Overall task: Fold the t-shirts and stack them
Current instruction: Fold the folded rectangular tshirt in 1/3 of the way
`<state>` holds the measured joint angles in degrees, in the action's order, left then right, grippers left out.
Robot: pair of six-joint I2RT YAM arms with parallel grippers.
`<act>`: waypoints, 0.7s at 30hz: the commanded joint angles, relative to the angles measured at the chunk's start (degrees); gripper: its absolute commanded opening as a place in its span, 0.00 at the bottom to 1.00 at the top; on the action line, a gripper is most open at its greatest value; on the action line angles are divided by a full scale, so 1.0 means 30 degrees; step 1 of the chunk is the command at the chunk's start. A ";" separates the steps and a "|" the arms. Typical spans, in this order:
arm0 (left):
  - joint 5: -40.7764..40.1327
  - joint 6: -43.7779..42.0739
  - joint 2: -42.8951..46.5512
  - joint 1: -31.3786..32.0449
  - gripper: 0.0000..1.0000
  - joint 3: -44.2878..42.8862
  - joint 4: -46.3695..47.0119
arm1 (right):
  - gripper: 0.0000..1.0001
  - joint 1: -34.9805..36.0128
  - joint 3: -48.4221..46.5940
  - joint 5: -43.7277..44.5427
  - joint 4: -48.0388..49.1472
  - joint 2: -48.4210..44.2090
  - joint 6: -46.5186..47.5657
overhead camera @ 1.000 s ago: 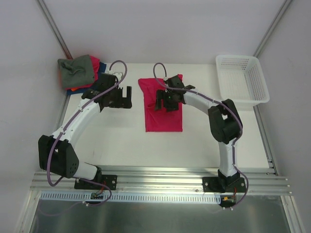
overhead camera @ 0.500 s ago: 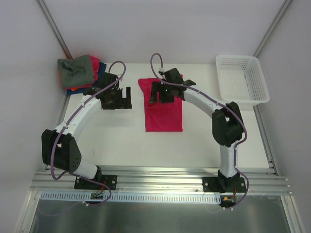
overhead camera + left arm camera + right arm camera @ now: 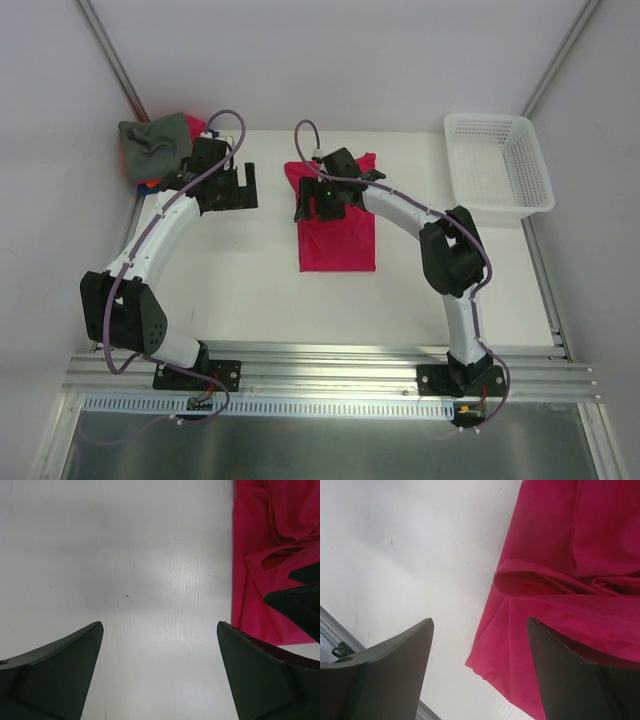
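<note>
A crimson-red t-shirt point(image 3: 338, 240) lies partly folded as a narrow strip in the middle of the table, with creased folds at its far end point(image 3: 570, 555). My right gripper point(image 3: 308, 207) hangs open over the shirt's far left edge, a cloth corner showing between its fingers point(image 3: 480, 645), nothing gripped. My left gripper point(image 3: 248, 187) stands open above bare table point(image 3: 160, 645), left of the red shirt point(image 3: 260, 545). A grey-green t-shirt point(image 3: 155, 145) tops a pile at the back left, with red and dark blue cloth under it.
A white lattice basket point(image 3: 500, 165) stands at the back right corner. White walls and metal rails bound the table on both sides. The right gripper's dark finger point(image 3: 300, 600) shows at the right edge of the left wrist view.
My right gripper has moved left, from over the shirt's far middle to its left edge. My left gripper has drawn back and left, toward the pile. Both stayed open.
</note>
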<state>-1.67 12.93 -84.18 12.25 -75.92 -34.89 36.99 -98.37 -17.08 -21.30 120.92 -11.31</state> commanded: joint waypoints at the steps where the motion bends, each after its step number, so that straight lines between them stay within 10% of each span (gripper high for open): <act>1: -0.0644 -0.0150 0.0346 -0.0216 0.99 -0.0795 0.0118 | 0.80 0.0033 -0.0961 -0.0313 0.0274 0.0412 -0.0273; 21: -0.0967 -0.0561 0.0815 -0.0070 0.99 0.0404 0.0147 | 0.80 -0.1784 -0.6966 0.1737 0.2265 0.6157 0.1720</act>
<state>-4.12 12.12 -83.44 11.92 -75.09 -34.83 32.36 -116.16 -14.33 -16.80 139.06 -7.84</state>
